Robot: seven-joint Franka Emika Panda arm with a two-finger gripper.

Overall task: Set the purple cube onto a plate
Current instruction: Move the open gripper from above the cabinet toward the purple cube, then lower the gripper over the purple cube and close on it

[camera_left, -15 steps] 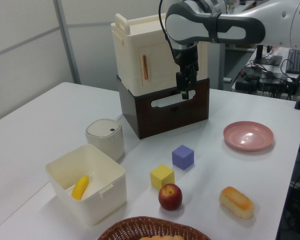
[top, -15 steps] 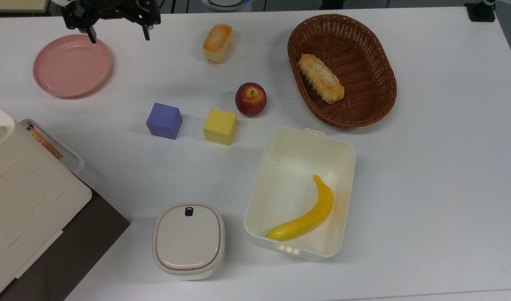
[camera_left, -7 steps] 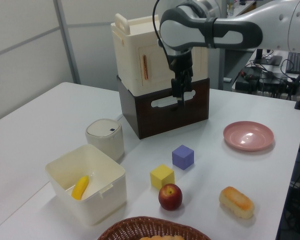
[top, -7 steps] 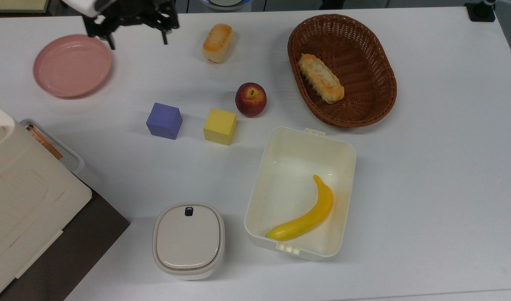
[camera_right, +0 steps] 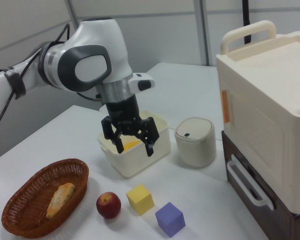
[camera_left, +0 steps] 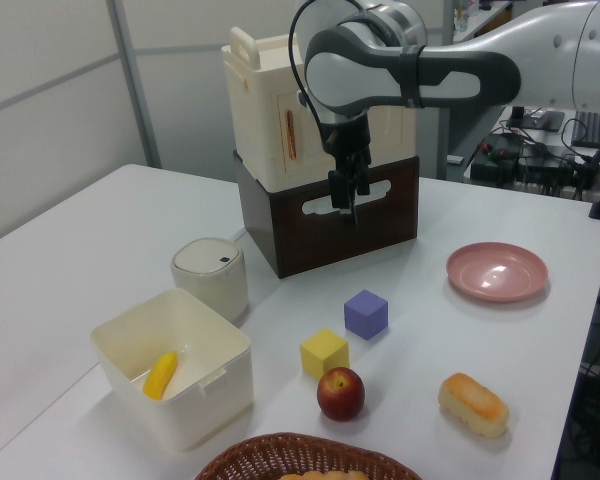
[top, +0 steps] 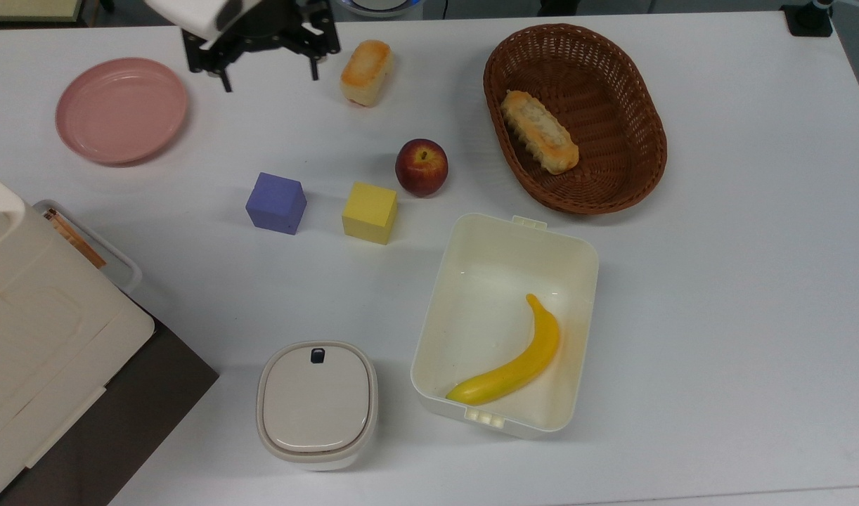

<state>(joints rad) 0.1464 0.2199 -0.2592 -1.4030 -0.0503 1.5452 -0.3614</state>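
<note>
The pincer (top: pixel 268 74) hangs in the air with its fingers spread wide and nothing between them, above the bench (top: pixel 718 281) near the top view's upper edge, between the pink plate (top: pixel 121 109) on the top view's left and a bread roll (top: pixel 365 72) on the top view's right. In the right view the pincer (camera_right: pixel 129 141) points downward, well above the cubes. The purple cube (top: pixel 276 202) sits on the bench, apart from the plate, with the yellow cube (top: pixel 370 212) just beside it on the top view's right and an apple (top: pixel 421 166) near that. The plate holds nothing.
</note>
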